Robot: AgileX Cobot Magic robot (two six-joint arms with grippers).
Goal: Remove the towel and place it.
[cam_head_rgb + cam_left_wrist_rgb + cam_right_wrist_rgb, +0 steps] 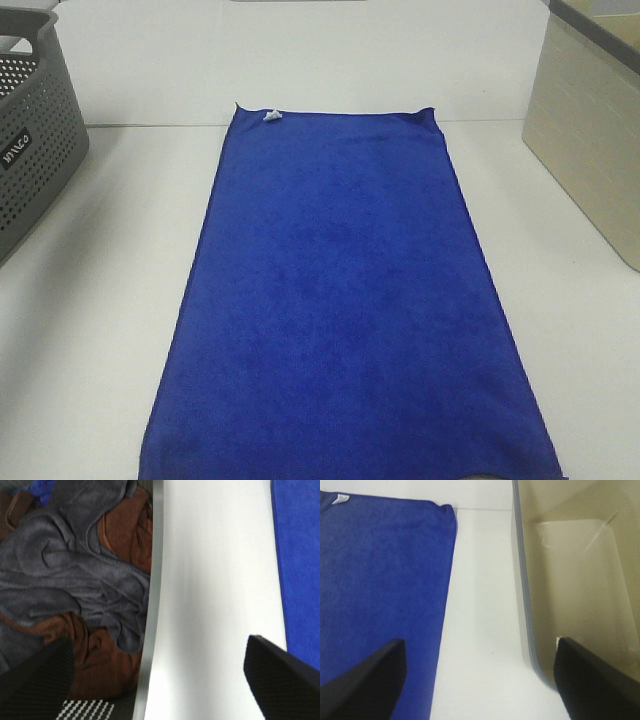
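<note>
I see the towel (345, 300) spread flat on the white worktop (90, 300), between grey basket (35, 130) and beige bin (590, 130); my left pincer (160, 680) and right pincer (480, 680) both gape, empty.

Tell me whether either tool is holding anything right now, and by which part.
Nothing is held. Both tools, left and right, stand open and empty, and the towel lies flat on the table, untouched.
</note>
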